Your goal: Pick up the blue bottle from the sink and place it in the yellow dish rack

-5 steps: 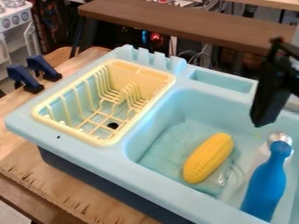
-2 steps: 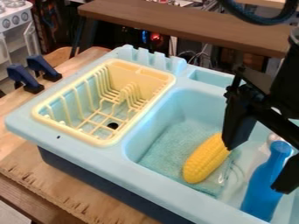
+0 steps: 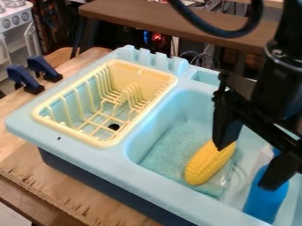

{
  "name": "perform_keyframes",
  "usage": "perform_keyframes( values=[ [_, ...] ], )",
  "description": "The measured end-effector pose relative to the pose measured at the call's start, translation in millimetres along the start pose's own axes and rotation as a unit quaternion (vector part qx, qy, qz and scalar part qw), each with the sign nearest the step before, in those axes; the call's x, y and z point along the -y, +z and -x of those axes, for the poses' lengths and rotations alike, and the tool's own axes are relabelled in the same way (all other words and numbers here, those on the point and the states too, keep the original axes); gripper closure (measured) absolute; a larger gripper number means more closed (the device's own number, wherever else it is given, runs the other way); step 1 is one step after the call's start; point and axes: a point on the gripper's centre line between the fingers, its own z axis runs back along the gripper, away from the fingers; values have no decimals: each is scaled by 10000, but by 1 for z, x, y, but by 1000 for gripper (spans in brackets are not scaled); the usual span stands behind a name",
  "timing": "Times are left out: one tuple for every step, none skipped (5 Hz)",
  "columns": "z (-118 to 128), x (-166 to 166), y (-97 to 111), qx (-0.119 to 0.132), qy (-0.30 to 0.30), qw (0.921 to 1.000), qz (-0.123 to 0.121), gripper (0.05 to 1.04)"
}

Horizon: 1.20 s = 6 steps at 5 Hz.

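Black gripper (image 3: 247, 158), fingers spread wide, near yellow corn (image 3: 206, 165), blue bottle (image 3: 264, 201); off-centre descent could roll corn or jostle bottle.

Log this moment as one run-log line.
gripper: open, over sink | corn: on teal cloth, partly behind gripper | blue bottle: beside corn, partly behind gripper | contact: cannot tell | yellow rack: left side of sink

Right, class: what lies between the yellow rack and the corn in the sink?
Between the yellow rack and the corn lie the light blue divider and part of the teal cloth, as the camera view shows.
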Motion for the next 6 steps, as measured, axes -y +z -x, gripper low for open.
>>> perform_keyframes(
  values=[
    [-3,1,-3,238,26,9995,223,81],
    [-9,1,-9,479,110,9979,418,81],
    [-14,5,-6,650,162,9962,560,81],
    [-16,7,-5,720,176,9955,596,81],
    [-24,9,-2,764,190,9947,655,100],
    [-29,12,-7,748,223,9943,727,168]
  ],
)
